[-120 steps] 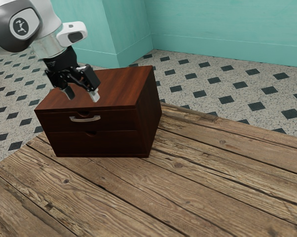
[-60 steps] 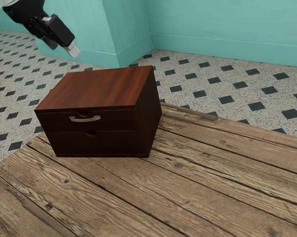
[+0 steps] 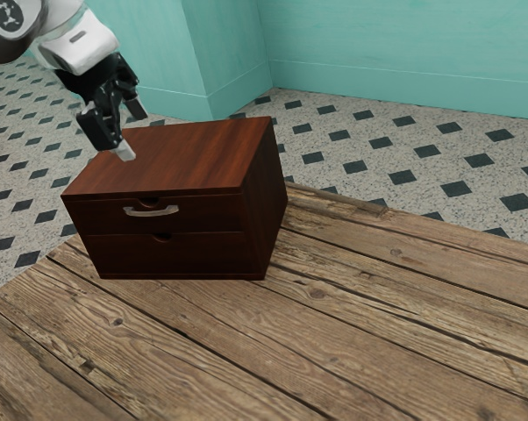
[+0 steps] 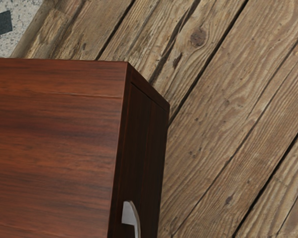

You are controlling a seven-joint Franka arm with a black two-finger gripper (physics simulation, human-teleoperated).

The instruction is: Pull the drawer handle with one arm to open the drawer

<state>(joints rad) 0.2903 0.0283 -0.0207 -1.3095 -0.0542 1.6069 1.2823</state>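
A dark wooden cabinet [image 3: 181, 158] stands on the plank floor with two drawers in its front. The top drawer [image 3: 194, 213] carries a curved silver handle [image 3: 150, 210] and sits flush with the front. My black gripper [image 3: 125, 140] hangs over the cabinet's top near its rear corner at the exterior view's left, above and behind the handle, open and holding nothing. In the wrist view the cabinet's top [image 4: 55, 148] and front face [image 4: 144, 163] lie under my hand, with one end of the handle [image 4: 130, 218] showing.
The lower drawer [image 3: 185, 252] has a small notch. Wooden planks [image 3: 334, 333] stretch in front of the cabinet and to the exterior view's right. Tiled floor [image 3: 404, 140] and a teal wall [image 3: 378, 44] lie behind.
My hand went up and toward the exterior view's upper left, away from the cabinet's front edge, then came back down, turned, over the top's rear left corner. The drawer has not moved.
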